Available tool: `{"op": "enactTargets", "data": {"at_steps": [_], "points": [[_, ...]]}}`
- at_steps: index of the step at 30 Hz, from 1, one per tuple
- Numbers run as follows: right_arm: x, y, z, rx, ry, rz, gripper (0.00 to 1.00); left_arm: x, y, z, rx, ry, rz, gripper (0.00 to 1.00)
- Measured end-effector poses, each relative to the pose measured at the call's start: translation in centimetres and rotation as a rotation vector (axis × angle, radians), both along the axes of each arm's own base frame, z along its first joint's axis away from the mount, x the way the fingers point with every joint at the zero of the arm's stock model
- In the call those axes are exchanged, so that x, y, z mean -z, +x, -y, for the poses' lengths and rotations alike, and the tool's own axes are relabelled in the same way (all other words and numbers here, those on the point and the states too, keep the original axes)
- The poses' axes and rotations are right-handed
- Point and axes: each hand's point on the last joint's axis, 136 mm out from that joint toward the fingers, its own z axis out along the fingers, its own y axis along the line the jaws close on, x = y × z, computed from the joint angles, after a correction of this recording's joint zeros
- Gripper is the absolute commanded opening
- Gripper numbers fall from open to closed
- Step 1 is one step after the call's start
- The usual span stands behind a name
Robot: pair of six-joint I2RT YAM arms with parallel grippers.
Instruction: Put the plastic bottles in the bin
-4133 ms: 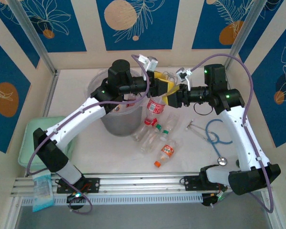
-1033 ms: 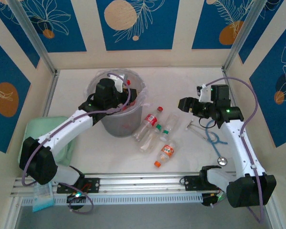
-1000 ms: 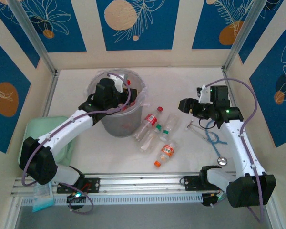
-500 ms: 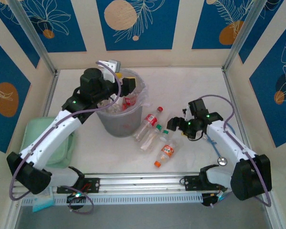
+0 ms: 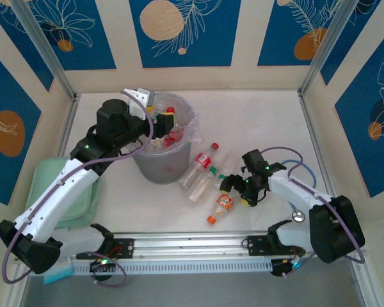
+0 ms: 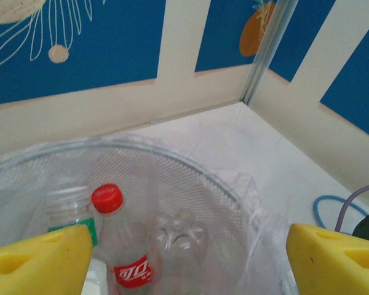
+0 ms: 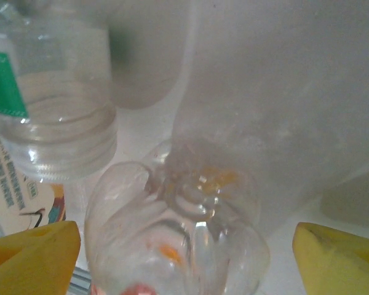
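Nearby, a stethoscope (image 5: 297, 216) lies right of the loose plastic bottles (image 5: 205, 167).

Bottles (image 6: 121, 255) in bin (image 6: 194, 179), loose bottles (image 5: 205, 164) to its right

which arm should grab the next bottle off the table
Right. The right tool sits open among the loose bottles on the table, yellow pads either side of a clear bottle's base. The left tool hangs open above the bin, away from them.

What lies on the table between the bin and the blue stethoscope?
Several plastic bottles lie there on their sides, with the right gripper low over them, as the top view shows.
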Motion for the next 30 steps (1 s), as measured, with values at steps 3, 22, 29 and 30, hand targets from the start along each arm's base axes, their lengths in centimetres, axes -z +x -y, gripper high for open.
{"op": "enactTargets", "data": {"at_steps": [3, 22, 29, 30], "points": [[0.3, 0.1, 0.0, 0.012, -0.003, -0.007, 0.75, 0.8, 0.0, -0.2, -0.009, 0.015, -0.017, 0.83], [-11.2, 3.7, 1.3, -0.001, 0.013, 0.283, 0.41, 2.2, 1.9, -10.1, -0.262, -0.013, -0.139, 0.85], [-23.5, 8.2, 1.9, -0.030, 0.013, 0.644, 0.35, 2.3, 1.5, -14.0, -0.383, 0.050, -0.193, 0.85], [-25.5, 8.8, 1.8, -0.036, 0.018, 0.700, 0.34, 2.8, 1.4, -14.2, -0.392, 0.060, -0.209, 0.85]]}}
